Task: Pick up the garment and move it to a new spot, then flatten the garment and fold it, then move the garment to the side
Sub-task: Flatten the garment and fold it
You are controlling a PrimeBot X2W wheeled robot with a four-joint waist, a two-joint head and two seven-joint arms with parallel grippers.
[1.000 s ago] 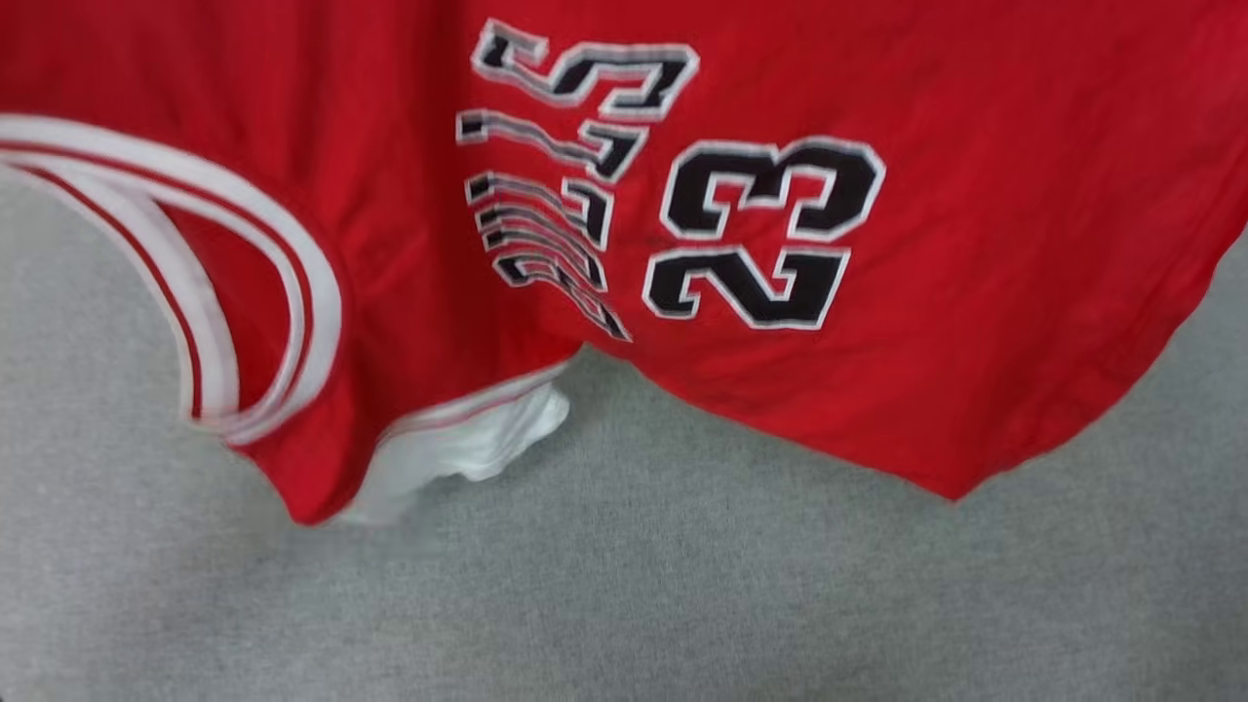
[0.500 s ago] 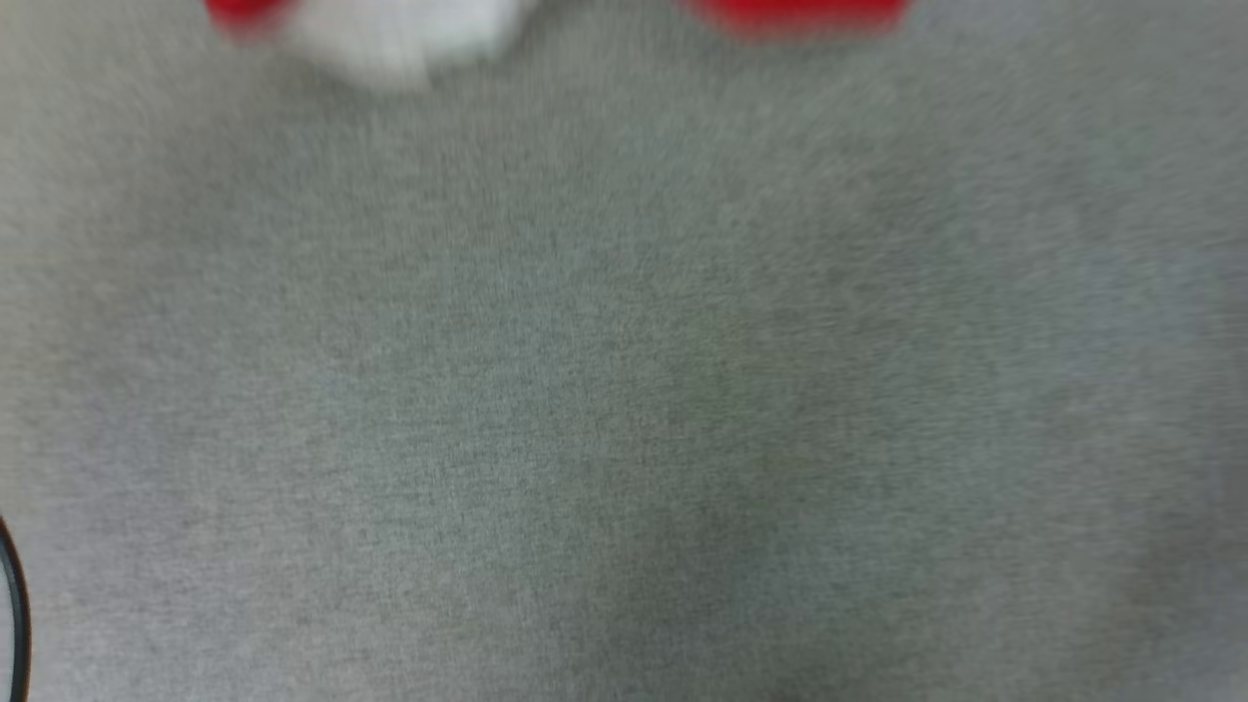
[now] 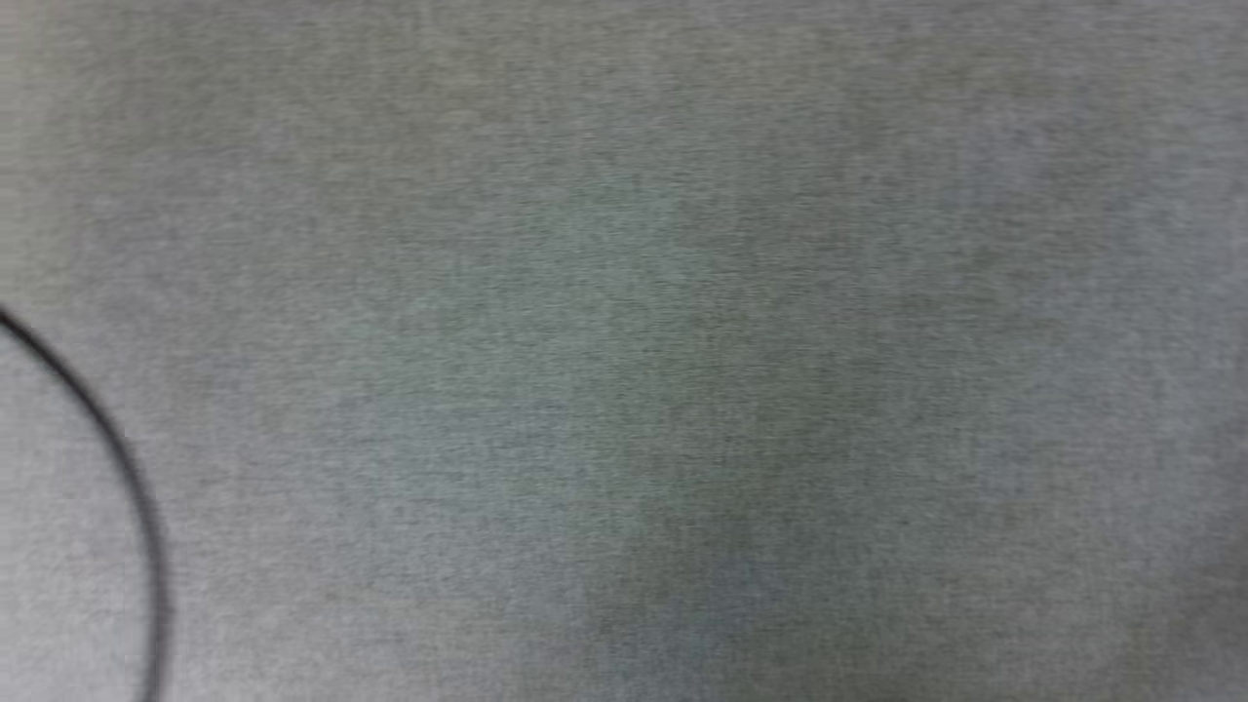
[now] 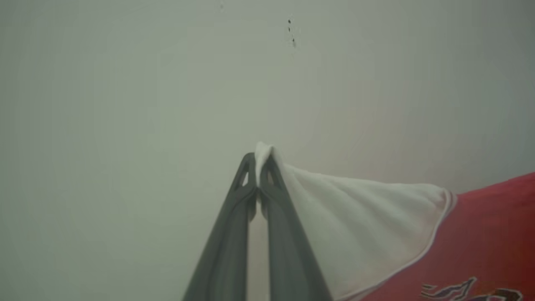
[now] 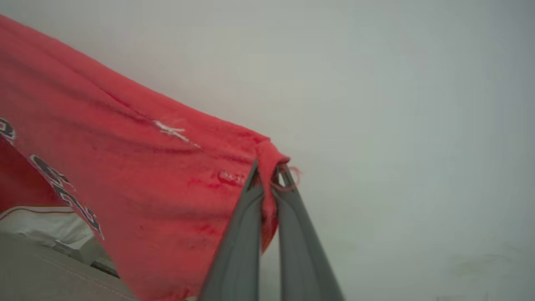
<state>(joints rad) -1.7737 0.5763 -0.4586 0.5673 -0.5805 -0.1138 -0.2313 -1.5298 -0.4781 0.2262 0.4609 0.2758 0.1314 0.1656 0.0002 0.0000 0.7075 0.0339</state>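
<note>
Grey surface [image 3: 624, 292] below, pale wall [image 4: 125, 83] behind. Left gripper [image 4: 258, 161] pinches the jersey [image 5: 125, 167] by its white sleeve [image 4: 355, 209], right gripper [image 5: 267, 171] pinches a red corner [image 5: 269, 156], both mid-frame. Looks like the move step. Next: lay it down spread.

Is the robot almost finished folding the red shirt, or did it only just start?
Only just started. Done: the jersey is picked up. In hand: the left gripper pinches its white sleeve and the right gripper pinches a red edge, holding it up in the air. Left to do: laying it down in a new spot, flattening it, folding it, and moving it aside.
</note>
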